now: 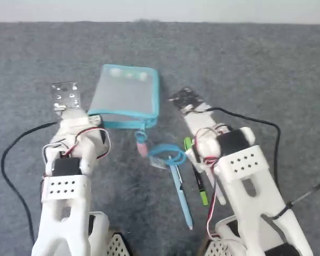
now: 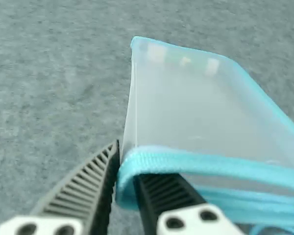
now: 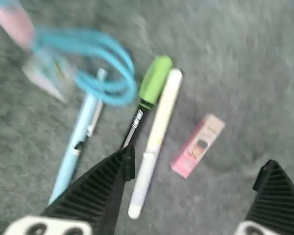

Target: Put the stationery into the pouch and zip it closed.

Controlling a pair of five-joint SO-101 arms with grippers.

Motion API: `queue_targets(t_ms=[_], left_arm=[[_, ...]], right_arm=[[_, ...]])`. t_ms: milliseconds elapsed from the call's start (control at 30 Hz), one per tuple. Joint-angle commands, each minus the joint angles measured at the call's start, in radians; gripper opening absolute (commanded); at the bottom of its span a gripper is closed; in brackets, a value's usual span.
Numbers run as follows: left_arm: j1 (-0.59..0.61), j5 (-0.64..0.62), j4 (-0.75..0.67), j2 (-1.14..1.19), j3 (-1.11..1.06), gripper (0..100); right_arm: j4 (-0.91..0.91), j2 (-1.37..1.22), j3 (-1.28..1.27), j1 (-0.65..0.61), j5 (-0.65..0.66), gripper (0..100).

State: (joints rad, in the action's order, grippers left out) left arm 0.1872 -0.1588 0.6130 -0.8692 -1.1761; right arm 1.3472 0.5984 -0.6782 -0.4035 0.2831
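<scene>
Left claw [image 2: 126, 164] clenched on the zip-edge corner of the translucent teal-trimmed pouch [image 2: 196, 112]; I'd hold that firm. Right claw [image 3: 200, 156] spread wide above the slim white pen [image 3: 154, 147] and small pink eraser [image 3: 196, 145], near the zip side. Centre on one item, then descend straight.

Our left arm [image 1: 66, 178] stretches forward, the left gripper [image 2: 125, 169] with fingers [image 2: 159, 188] clamped on the pouch [image 2: 196, 107] corner. Our right arm [image 1: 245, 165] bends alongside, the right gripper [image 3: 200, 164] tipped down, fingers spread wide.
</scene>
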Motion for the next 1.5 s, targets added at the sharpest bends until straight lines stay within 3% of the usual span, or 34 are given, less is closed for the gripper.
queue_targets(t_ms=[0, 267, 400, 1000, 1400, 1467], left_arm=[[0.015, -0.015, 0.000, -0.031, 0.062, 1], [0.015, -0.015, 0.000, -0.032, 0.050, 1], [0.014, -0.015, -0.002, -0.034, 0.047, 1], [0.014, -0.014, -0.002, -0.034, 0.045, 1], [0.012, -0.014, -0.002, -0.034, 0.027, 1], [0.012, -0.014, -0.002, -0.034, 0.027, 1]], right_arm=[[-0.012, -0.038, -0.037, 0.065, 0.005, 37.3], [-0.071, -0.280, -0.025, 0.111, 0.005, 36.5], [-0.099, -0.383, -0.015, 0.197, 0.015, 27.5], [-0.262, -0.547, -0.014, 0.208, -0.041, 25.7], [-0.259, -0.539, -0.014, 0.208, -0.049, 0.6], [-0.251, -0.539, -0.012, 0.208, -0.046, 0.9]])
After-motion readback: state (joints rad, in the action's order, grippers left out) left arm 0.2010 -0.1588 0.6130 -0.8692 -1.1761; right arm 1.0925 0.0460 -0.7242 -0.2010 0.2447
